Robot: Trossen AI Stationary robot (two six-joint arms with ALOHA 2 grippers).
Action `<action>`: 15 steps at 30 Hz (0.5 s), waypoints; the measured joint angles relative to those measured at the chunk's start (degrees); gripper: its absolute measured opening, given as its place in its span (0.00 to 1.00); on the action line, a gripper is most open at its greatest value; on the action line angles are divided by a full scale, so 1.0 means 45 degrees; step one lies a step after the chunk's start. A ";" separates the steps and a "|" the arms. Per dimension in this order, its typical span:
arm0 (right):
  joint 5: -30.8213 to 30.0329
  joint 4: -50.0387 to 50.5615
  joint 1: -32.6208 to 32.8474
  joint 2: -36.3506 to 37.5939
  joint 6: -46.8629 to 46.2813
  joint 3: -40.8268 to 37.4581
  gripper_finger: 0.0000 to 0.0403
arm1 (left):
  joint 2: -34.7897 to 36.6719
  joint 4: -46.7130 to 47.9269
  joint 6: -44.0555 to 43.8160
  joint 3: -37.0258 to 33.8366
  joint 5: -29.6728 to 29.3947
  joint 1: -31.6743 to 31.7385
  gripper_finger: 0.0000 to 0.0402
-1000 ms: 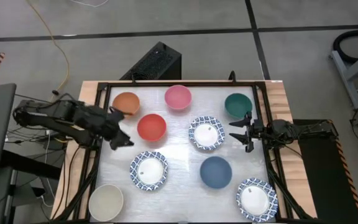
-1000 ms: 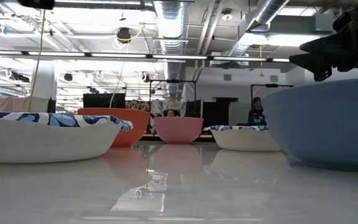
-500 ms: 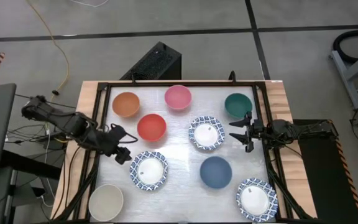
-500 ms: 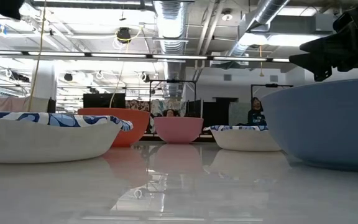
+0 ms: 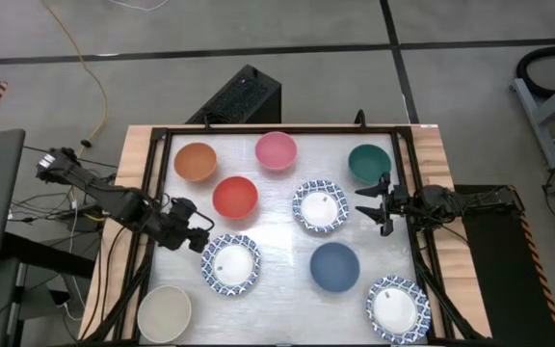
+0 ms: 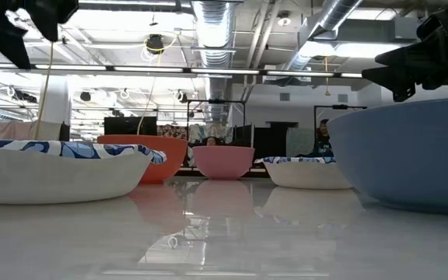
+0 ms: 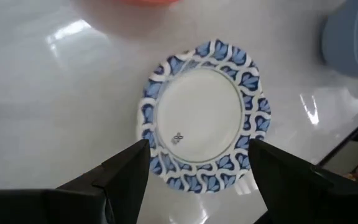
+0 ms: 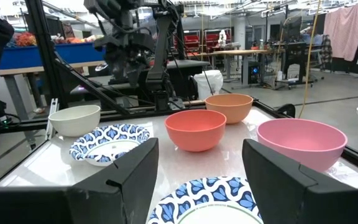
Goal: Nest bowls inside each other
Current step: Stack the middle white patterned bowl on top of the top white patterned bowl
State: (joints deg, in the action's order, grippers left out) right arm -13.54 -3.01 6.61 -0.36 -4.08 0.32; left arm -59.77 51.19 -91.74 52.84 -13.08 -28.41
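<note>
Several bowls rest on their bases on the white table: orange (image 5: 196, 161), pink (image 5: 276, 150), red (image 5: 235, 197), dark green (image 5: 369, 162), blue (image 5: 335, 266), cream (image 5: 165, 312), and three white ones with blue-patterned rims (image 5: 230, 263) (image 5: 319, 206) (image 5: 398, 308). My left gripper (image 5: 198, 237) hangs open above the table, just left of the near-left patterned bowl (image 7: 204, 121). In the left wrist view that bowl shows between the fingers, untouched. My right gripper (image 5: 372, 203) waits open at the table's right edge, level and touching nothing.
A black frame (image 5: 277, 128) runs around the table's edge. The left arm's links (image 5: 104, 198) reach in over the left side. Bare tabletop (image 5: 277, 246) lies between the bowls in the middle. A person shows in the room far behind the table.
My left gripper has gone down and toward the table's near edge, away from the red bowl to just beside the near-left patterned bowl, rolling about its own axis as it went. It has stayed open. No bowl has moved.
</note>
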 joint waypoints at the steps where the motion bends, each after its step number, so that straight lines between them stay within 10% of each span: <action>1: 0.0000 0.0004 0.0000 0.0000 0.0000 0.0000 0.63 | -0.0162 -0.0281 0.0008 -0.0180 0.0124 -0.0035 0.65; 15: 0.0000 0.0000 0.0000 0.0000 0.0000 -0.0005 0.63 | -0.2224 -0.0648 0.2192 -0.0563 0.0060 -0.0042 0.65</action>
State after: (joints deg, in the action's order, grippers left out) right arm -13.54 -3.01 6.61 -0.36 -4.08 0.30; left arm -69.78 48.27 -81.87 50.30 -12.80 -28.60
